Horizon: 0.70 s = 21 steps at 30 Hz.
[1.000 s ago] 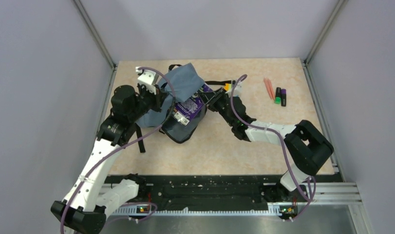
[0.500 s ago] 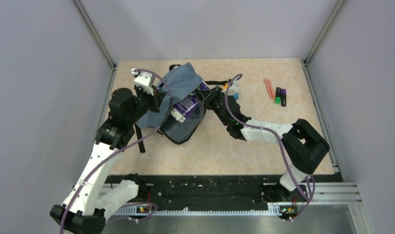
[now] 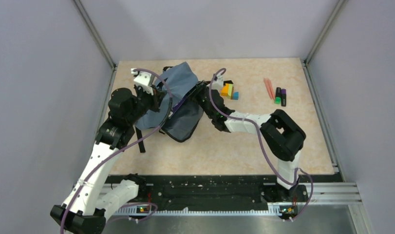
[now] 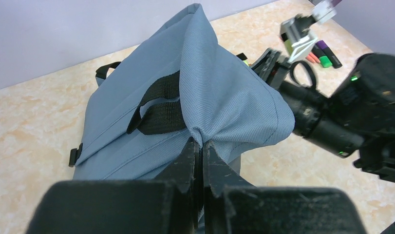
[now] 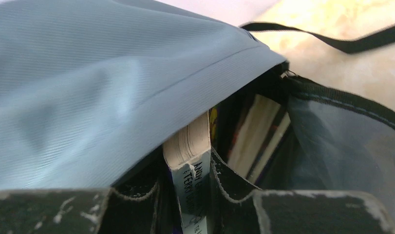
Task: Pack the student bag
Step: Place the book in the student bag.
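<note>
Above the counter (image 3: 244, 146), top view: student bag (image 3: 183, 80) is lying at the far left of the counter, slumped between the two arms, with its mouth facing right. Left arm (image 3: 122, 109) is leaning over the bag's left side. Right arm (image 3: 239, 122) is reaching across, its fingertips just reaching the edge of the raised flap. Cannot tell how either arm's jaws stand from up here. Coloured blocks (image 3: 228, 89) are sitting just beyond the right wrist; highlighters (image 3: 280, 96) well apart to the right.

Left wrist view: left jaws are pressing together on a pinch of the bag's blue cloth, bunching it into a peak and holding the flap up like a tent. Handle strap (image 4: 159, 105) is sagging across the lifted panel. Right arm is poking in under the flap's right edge.

Right wrist view: right jaws are clamping a paperback book (image 5: 191, 161) by its sides, lettered spine facing the lens, page block uppermost.
- Book's long axis is running crosswise to the jaws, along the open mouth, nose under the flap.
- Other books (image 5: 256, 136) are standing inside, just right of it.
- My reading: the coming move is hanging on that line. With the mouth dead ahead and the flap overhead, pushing across the book's own length looks right.
- Right arm is the nearer one, and the only one placed for it.

Bag is showing soft and dusty blue, with a fine ribbed weave and a black-edged opening, going limp wherever nothing is supporting it.
</note>
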### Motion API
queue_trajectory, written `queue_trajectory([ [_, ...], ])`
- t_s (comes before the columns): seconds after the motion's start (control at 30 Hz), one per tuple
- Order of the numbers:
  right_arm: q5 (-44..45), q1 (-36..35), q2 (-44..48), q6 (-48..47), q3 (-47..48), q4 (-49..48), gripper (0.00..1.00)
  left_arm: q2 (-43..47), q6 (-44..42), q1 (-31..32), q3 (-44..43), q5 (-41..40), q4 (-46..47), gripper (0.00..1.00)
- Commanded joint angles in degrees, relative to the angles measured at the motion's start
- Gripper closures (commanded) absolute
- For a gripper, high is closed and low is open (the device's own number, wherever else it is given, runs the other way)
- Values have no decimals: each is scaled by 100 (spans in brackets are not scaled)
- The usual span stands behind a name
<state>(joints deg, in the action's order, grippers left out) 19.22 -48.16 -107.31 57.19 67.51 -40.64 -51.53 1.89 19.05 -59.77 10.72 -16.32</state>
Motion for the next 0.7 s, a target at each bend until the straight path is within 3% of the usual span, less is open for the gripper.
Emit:
queue_trajectory([
  [0.0, 109, -36, -331, 312, 366, -376, 100, 146, 135, -11, -48, 155, 409, 100],
  [0.23, 493, -36, -613, 140, 428, 269, 100, 298, 131, -33, -3, -57, 446, 100],
  [0.43, 465, -104, -965, 46, 1020, 577, 100, 246, 145, -42, 36, 278, 471, 100],
  [0.67, 434, -341, -1843, -75, 1903, 257, 100, 143, 234, -42, 111, 592, 539, 100],
])
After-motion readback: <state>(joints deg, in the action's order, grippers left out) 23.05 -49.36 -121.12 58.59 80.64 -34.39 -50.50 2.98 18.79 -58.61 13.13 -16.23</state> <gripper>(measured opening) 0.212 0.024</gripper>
